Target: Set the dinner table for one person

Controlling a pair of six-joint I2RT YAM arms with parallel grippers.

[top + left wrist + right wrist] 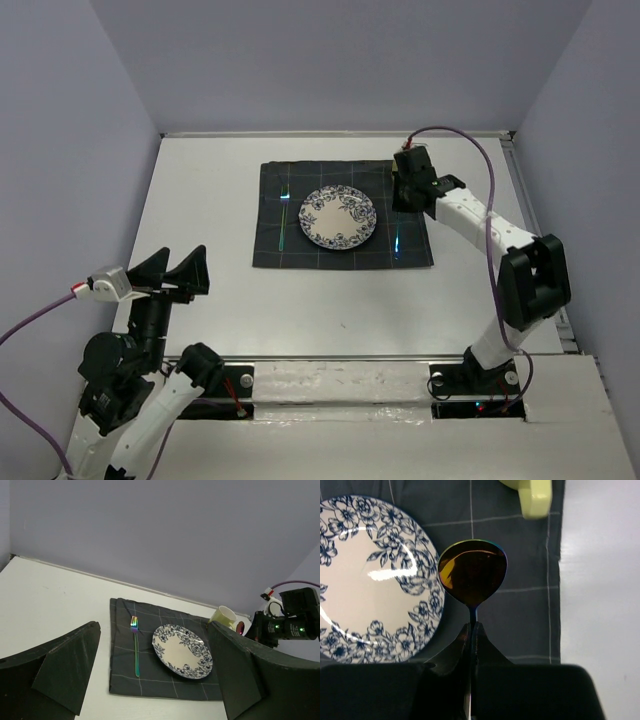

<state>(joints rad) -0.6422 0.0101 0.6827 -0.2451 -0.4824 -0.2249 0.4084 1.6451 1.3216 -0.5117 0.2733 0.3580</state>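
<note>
The white dinner table (200, 210) carries a dark grey checked cloth (290, 250). A blue-flowered plate (338, 216) sits at the cloth's middle, and an iridescent fork (135, 647) lies left of it. My right gripper (472, 628) is shut on the handle of an iridescent spoon (472, 572), which it holds over the cloth just right of the plate (365, 575). A yellow-green mug (223, 616) stands at the cloth's far right corner. My left gripper (155, 675) is open and empty, raised near the table's front left.
The right arm (480, 225) reaches over the table's right side to the cloth's right edge. Grey walls close the table at the back and sides. A metal rail (330, 360) runs along the near edge between the arm bases.
</note>
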